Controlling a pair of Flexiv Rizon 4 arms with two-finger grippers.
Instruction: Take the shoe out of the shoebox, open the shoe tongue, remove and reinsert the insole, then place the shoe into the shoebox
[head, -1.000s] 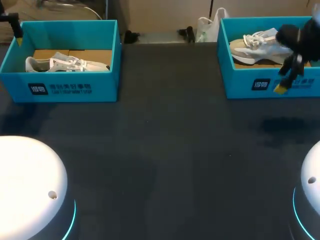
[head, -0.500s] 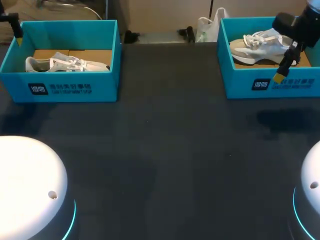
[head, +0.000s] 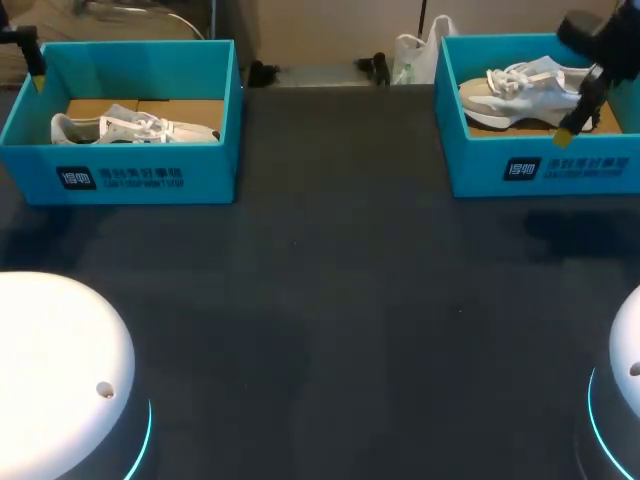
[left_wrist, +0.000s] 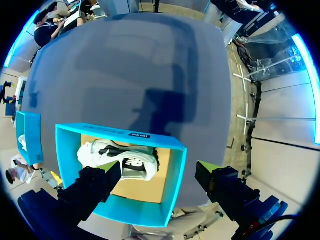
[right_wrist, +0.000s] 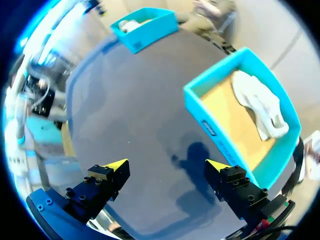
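Teal shoebox (head: 540, 165): ahead of right jaws, white shoe (head: 520, 90) inside.
Left jaws, right jaws: released, empty.
Progress: seemingly none; all steps remain.

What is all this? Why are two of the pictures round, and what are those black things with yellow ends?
This is a robot with two arms at a dark table. The square picture comes from a camera high up behind the robot, looking down. The two round pictures come from small cameras on its wrists. The black things with yellow ends are its fingers. They make up the left gripper and the right gripper. Both are open and hold nothing. Two blue boxes stand on the table. The left shoebox has a white shoe in it, and the right shoebox has a pale shoe in it. The left gripper hangs above its box. The right gripper is close to its box.
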